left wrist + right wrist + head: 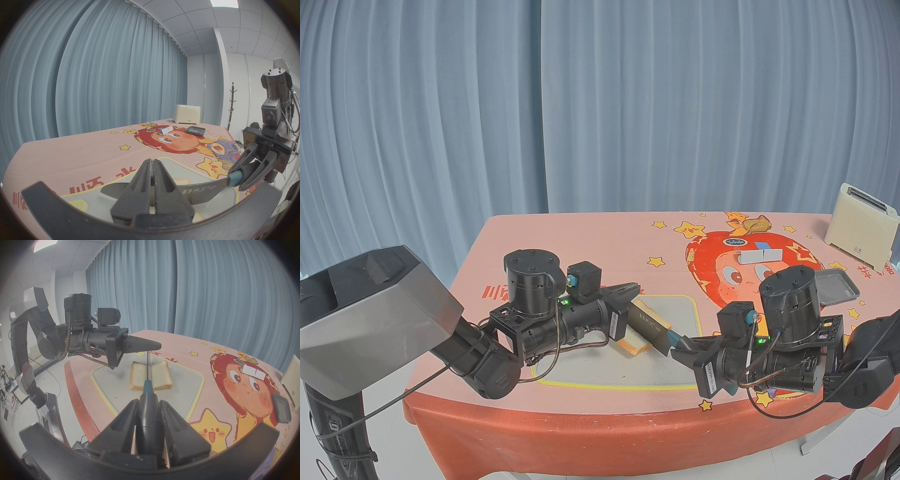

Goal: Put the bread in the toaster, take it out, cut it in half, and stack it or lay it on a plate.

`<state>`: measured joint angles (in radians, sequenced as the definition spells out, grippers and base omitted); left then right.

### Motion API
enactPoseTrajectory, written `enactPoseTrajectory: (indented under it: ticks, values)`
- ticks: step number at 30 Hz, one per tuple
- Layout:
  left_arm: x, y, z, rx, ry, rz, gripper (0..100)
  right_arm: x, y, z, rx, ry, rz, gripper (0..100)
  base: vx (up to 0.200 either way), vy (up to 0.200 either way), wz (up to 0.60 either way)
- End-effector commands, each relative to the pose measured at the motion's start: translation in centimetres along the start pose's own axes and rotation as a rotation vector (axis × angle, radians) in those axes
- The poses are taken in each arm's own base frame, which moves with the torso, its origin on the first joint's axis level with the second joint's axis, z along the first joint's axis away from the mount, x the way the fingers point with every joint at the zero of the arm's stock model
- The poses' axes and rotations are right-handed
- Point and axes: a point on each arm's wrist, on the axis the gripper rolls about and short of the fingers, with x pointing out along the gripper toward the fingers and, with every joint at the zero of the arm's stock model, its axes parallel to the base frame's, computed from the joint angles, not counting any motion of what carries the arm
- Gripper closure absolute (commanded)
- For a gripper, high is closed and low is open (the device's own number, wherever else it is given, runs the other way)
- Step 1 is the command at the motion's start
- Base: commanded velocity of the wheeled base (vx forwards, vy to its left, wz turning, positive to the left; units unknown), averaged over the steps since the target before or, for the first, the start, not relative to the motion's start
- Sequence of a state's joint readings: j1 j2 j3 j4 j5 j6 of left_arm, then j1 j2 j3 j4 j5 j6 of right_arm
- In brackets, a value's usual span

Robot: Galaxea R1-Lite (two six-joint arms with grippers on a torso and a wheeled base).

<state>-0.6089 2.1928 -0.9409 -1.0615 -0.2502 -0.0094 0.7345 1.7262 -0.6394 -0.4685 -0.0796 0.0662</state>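
Right gripper (685, 345) is clamped on the knife (650, 325), its blade across the bread (159, 375) on the mat (594, 370); left gripper (633, 290), fingers together, hovers just left.

This looked like a staged test room in an office-type building. A floor-length grey-blue curtain (600, 106) filled the back of the head view. In the left wrist view a tiled grid ceiling (200, 25) with a panel light (223, 3) ran along the top, and a coat stand (231, 106) stood by the white wall at right. The worktop (581, 244) wore a cartoon cloth, with a toaster (862, 225) at the right edge.

Bread slice (157, 374) flat on mat (682, 312), knife (651, 329) edge-down across its middle; cream toaster (862, 226) well apart.
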Motion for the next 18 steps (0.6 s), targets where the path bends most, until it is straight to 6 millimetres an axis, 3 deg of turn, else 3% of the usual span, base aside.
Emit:
enactPoseTrajectory:
  ticks: [1,7,18]
  values:
    - [0.0,0.0,-0.2,-0.002,0.004,0.000,100,0.1,0.0,0.2,0.000,-0.009,0.001,100,0.000,0.000,0.00]
    - [0.1,0.0,-0.9,-0.007,0.024,0.000,100,0.0,0.0,0.5,0.003,-0.026,0.002,100,0.000,0.000,0.00]
    - [0.4,0.1,0.4,0.008,-0.037,0.000,100,0.3,0.1,-0.2,-0.003,0.012,0.002,100,0.000,0.000,0.00]
